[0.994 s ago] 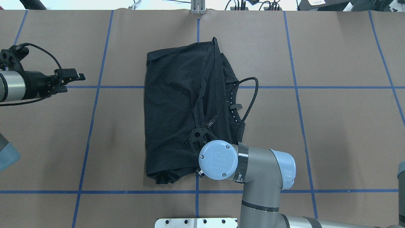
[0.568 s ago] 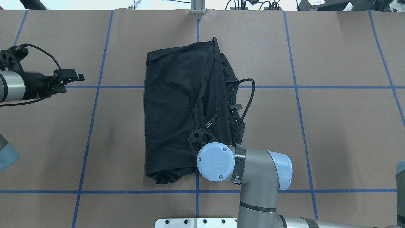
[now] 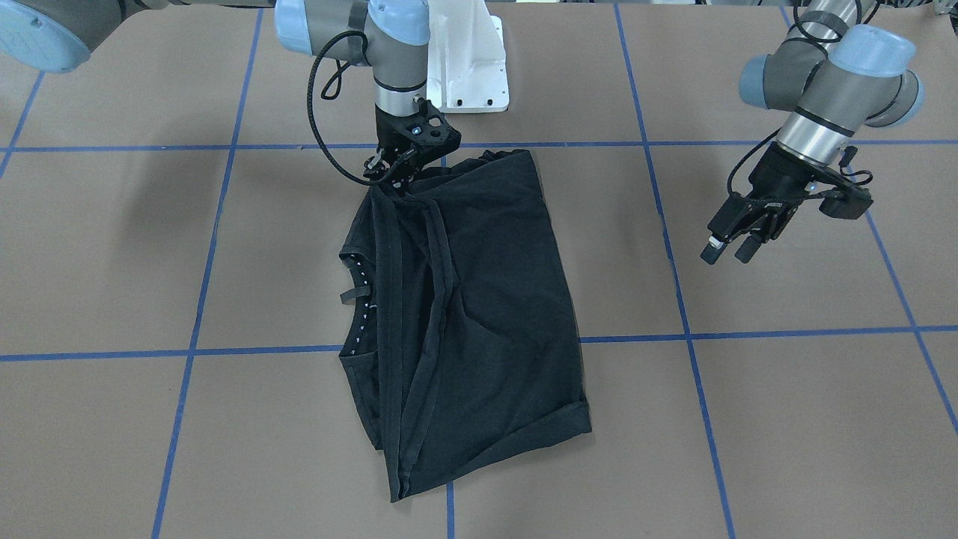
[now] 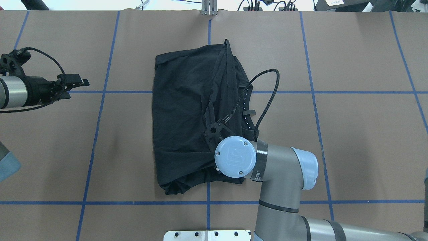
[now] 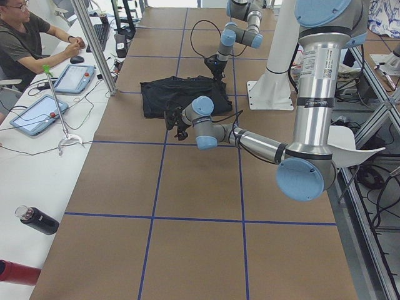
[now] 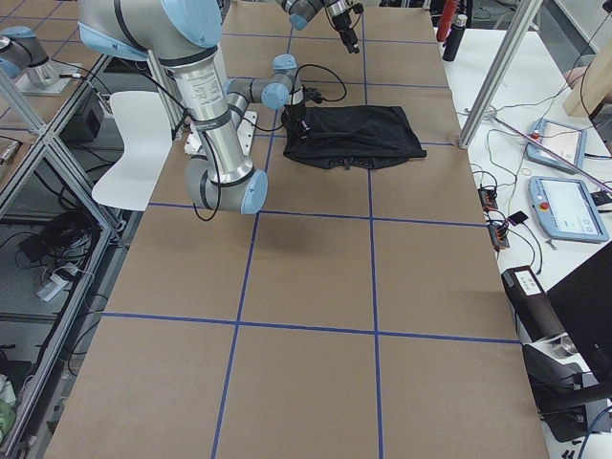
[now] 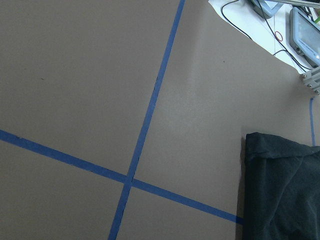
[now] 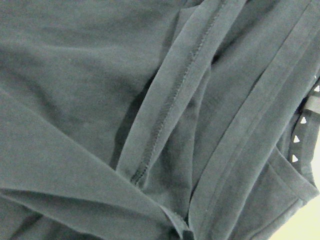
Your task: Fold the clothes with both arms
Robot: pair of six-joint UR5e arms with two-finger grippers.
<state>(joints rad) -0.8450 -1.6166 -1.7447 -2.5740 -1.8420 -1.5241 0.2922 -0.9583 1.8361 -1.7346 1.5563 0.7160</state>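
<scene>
My right jaws, at the upper middle of the front view, are closed on a bunched edge of the shirt (image 3: 486, 299), which lies half-folded mid-tabletop (image 3: 786, 419). My left jaws hang parted and empty at the upper right. I judge the cloth light, limp and prone to slide and sag; hems and corners grip best. The print is hidden, and overhead my wrist covers the pinch.
</scene>
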